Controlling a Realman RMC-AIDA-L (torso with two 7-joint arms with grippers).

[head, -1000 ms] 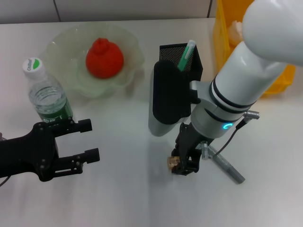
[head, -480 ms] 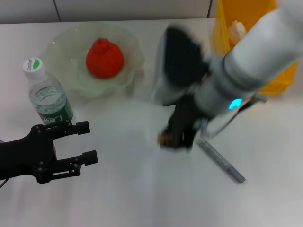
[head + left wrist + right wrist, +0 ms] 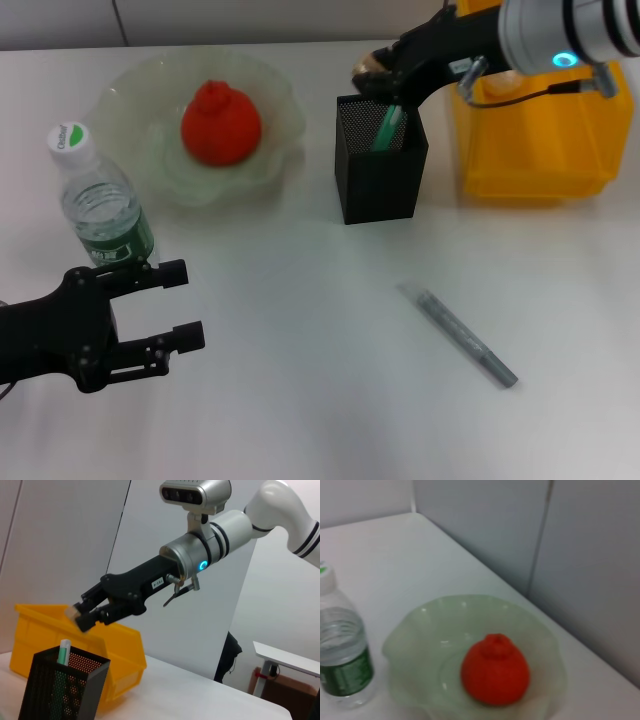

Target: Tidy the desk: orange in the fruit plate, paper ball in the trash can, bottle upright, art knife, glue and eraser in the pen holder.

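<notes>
My right gripper [image 3: 374, 80] is shut on the tan eraser [image 3: 368, 71] just above the back rim of the black mesh pen holder [image 3: 380, 185]. The left wrist view shows this gripper [image 3: 86, 616] holding the eraser [image 3: 73, 611] above the pen holder [image 3: 65, 690]. A green glue stick [image 3: 388, 126] stands inside the holder. The grey art knife [image 3: 460, 336] lies on the table in front of it. In the pale green fruit plate [image 3: 270, 95] sits the orange [image 3: 220, 122]. The bottle [image 3: 100, 195] stands upright. Below it my left gripper [image 3: 178, 305] is open. The paper ball is hidden.
The yellow trash can [image 3: 530, 150] stands right of the pen holder, with my right arm reaching across its top. The bottle stands close to the plate's left side.
My right gripper rose from the table near the art knife with the eraser and swung back to above the pen holder. The left gripper has hardly moved.
</notes>
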